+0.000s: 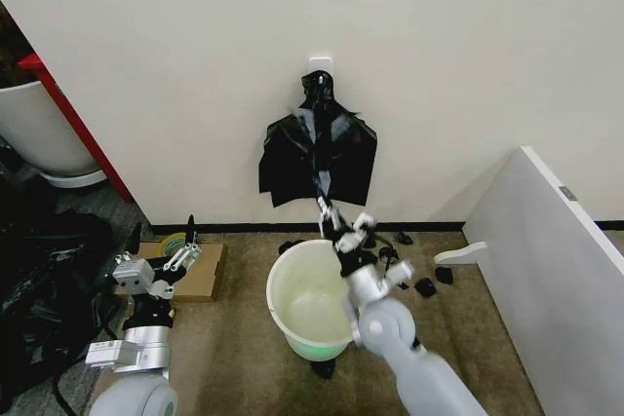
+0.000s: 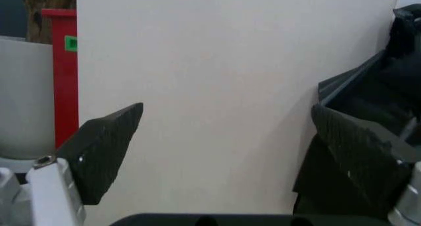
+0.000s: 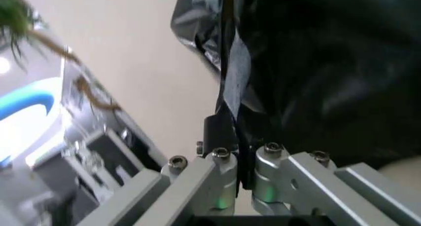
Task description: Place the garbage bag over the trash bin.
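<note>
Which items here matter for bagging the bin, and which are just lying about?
Job:
garbage bag, pinched in the right tool
trash bin
left tool, open, idle

Lying about:
cardboard box
small black pieces on floor
white tub
white panel

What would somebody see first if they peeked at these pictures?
First, the black bag bundle hanging on the wall. The right gripper is shut on a thin garbage bag strip pulled down from it, just above the white trash bin. The left gripper waits open, low on the left.
</note>
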`<state>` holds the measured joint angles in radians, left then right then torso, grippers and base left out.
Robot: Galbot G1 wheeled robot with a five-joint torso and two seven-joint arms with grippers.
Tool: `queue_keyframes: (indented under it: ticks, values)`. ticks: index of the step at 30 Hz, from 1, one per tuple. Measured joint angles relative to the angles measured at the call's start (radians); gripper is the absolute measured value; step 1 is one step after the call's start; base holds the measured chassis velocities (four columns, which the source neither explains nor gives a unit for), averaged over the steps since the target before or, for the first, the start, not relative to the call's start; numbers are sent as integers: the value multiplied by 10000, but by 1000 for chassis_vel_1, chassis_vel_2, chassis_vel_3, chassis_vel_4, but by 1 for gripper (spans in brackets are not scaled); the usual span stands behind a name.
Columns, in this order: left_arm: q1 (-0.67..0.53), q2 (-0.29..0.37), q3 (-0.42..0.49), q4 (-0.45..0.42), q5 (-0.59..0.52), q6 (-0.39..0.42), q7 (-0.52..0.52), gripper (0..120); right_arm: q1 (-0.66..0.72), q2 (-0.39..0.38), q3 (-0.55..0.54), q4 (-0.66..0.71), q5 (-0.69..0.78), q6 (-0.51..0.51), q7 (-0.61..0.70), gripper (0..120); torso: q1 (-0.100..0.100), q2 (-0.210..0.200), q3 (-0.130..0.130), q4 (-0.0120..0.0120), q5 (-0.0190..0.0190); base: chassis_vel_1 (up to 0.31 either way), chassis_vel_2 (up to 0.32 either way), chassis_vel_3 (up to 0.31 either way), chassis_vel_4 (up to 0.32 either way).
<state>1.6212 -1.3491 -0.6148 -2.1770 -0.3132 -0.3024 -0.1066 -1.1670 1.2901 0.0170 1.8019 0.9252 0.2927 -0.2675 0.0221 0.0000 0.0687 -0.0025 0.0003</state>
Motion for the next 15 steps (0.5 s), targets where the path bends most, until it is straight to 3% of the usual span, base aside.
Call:
queue_keyframes:
  ticks: [9,15]
  values:
    - [15,55,0,-145,-30,-1,0,100,-544,-576,365,-670,-1838,539,-1881,0,0,0,1,0,0,0,0,0,0]
    - [105,78,-44,-302,-69,-9,0,100,-865,-797,999,-1271,-2763,939,-4184,0,1,0,1,0,0,0,0,0,0]
